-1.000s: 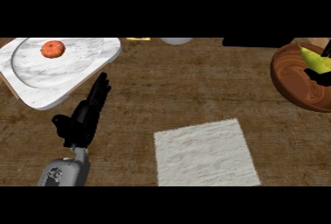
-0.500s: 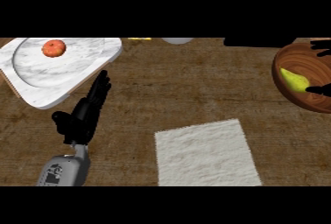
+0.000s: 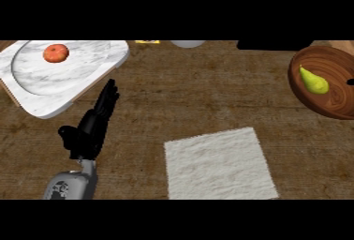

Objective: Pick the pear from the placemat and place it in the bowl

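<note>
The yellow-green pear (image 3: pixel 313 82) lies inside the brown wooden bowl (image 3: pixel 330 107) at the right edge, stem end pointing up-left, with nothing holding it. The white placemat (image 3: pixel 220 164) lies bare in the lower middle of the counter. My left hand (image 3: pixel 92 127) rests open at the lower left, fingers straight and pointing up toward the marble plate. Of my right hand only a small dark sliver (image 3: pixel 350 82) shows at the right edge, over the bowl and just right of the pear.
A white marble plate (image 3: pixel 48 86) at the upper left carries a red-orange fruit (image 3: pixel 56 53). Along the far edge sit a white object (image 3: pixel 188 43), a small yellow item (image 3: pixel 147 41) and a dark block (image 3: pixel 273 44).
My right hand has pulled back off the bowl toward the right edge, leaving the pear lying free inside it. The left hand has stayed where it was.
</note>
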